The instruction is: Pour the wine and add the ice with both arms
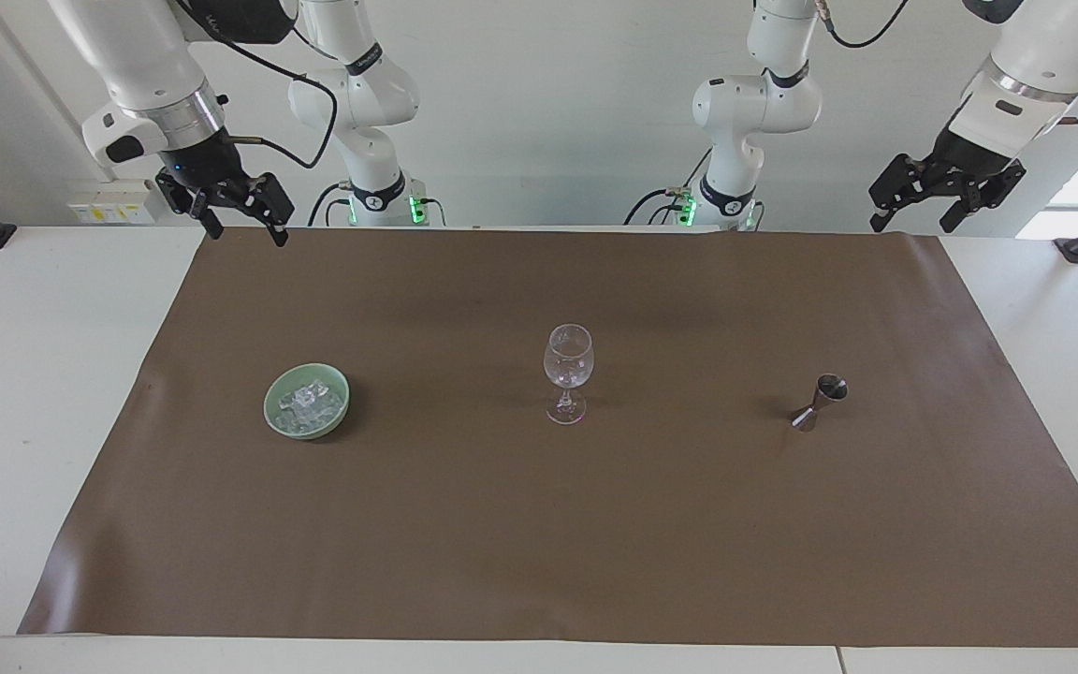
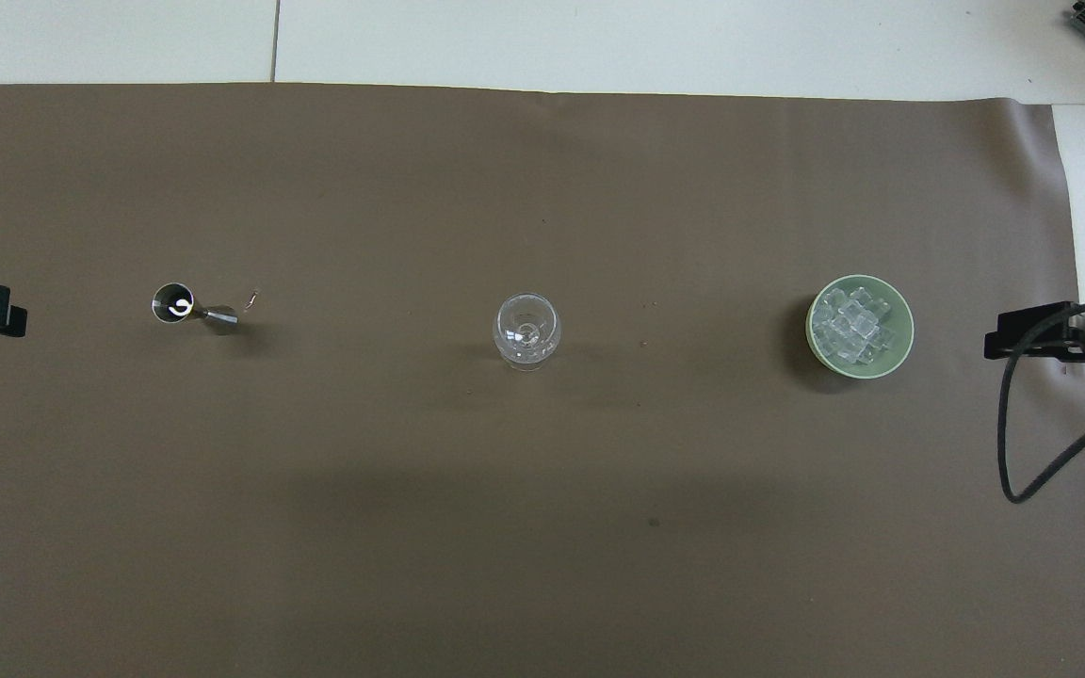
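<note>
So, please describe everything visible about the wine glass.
The wine glass is clear, with a round bowl, thin stem and flat foot. It looks empty and stands upright on the brown mat, mid-table between the green bowl of ice and the metal jigger. Nothing else touches it.

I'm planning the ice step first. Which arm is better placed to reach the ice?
Right, probably. The right pincer hangs open at the bowl's end of the table, where the ice lies. The left pincer, also open, waits at the jigger's end.
</note>
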Robot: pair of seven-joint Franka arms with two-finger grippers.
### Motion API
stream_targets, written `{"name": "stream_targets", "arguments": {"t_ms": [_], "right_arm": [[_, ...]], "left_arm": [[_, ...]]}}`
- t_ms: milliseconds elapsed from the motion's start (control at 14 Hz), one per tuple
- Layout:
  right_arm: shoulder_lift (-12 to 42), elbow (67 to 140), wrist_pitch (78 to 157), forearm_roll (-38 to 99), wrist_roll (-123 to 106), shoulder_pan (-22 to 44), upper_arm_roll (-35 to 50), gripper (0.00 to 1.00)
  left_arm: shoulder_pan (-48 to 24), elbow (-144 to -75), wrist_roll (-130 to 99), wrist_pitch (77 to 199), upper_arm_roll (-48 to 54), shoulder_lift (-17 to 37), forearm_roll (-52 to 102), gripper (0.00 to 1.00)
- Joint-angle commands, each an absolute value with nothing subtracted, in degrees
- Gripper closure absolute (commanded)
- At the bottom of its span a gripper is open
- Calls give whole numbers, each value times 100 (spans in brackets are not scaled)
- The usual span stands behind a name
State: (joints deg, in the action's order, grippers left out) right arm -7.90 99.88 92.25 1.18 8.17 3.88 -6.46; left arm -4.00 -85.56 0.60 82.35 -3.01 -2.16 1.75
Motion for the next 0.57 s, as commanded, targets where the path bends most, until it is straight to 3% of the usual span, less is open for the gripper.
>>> {"name": "stream_targets", "arguments": {"t_ms": [0, 499], "right_arm": [[-870, 10037, 9167, 79, 712, 352, -615, 0], [-870, 10037, 9167, 79, 712, 352, -615, 0]], "left_arm": [[-369, -8499, 114, 8235, -290, -184, 141, 0], [-404, -8771, 79, 8130, -290, -325, 132, 0]]}}
